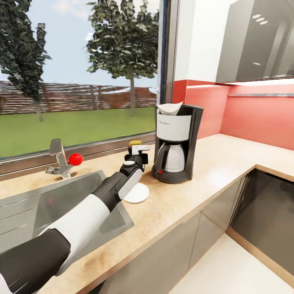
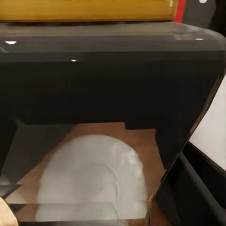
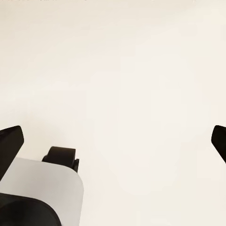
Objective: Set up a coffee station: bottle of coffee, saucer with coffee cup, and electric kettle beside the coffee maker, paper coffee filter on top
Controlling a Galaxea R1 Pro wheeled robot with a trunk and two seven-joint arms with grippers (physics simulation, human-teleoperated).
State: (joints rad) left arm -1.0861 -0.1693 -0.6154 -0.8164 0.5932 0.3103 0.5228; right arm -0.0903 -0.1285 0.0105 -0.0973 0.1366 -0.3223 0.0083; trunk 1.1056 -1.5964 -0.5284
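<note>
Beside the window end of the surface (image 1: 212, 163), we find the coffee maker (image 1: 176, 141) standing upright with the paper coffee filter (image 1: 170, 108) already seated in its top, so that item appears settled. The saucer (image 1: 136, 192) lies flat on the wood between the sink (image 1: 24, 212) and the machine, near it but not touching; we judge it set there to receive the cup, which we do not see on it.

The left hand (image 1: 138, 152) is held above and just behind the saucer. A yellow lid shows right at the hand, which suggests the bottle of coffee (image 1: 135, 143) is there, beside the coffee maker. The left wrist view looks through a dark translucent body with a yellow band at its far end, the white saucer (image 2: 92, 181) visible beyond. The fingers are closed on the bottle.

The right hand (image 3: 113, 141) hangs with its fingers spread wide, holding nothing, facing a pale blank area.
</note>
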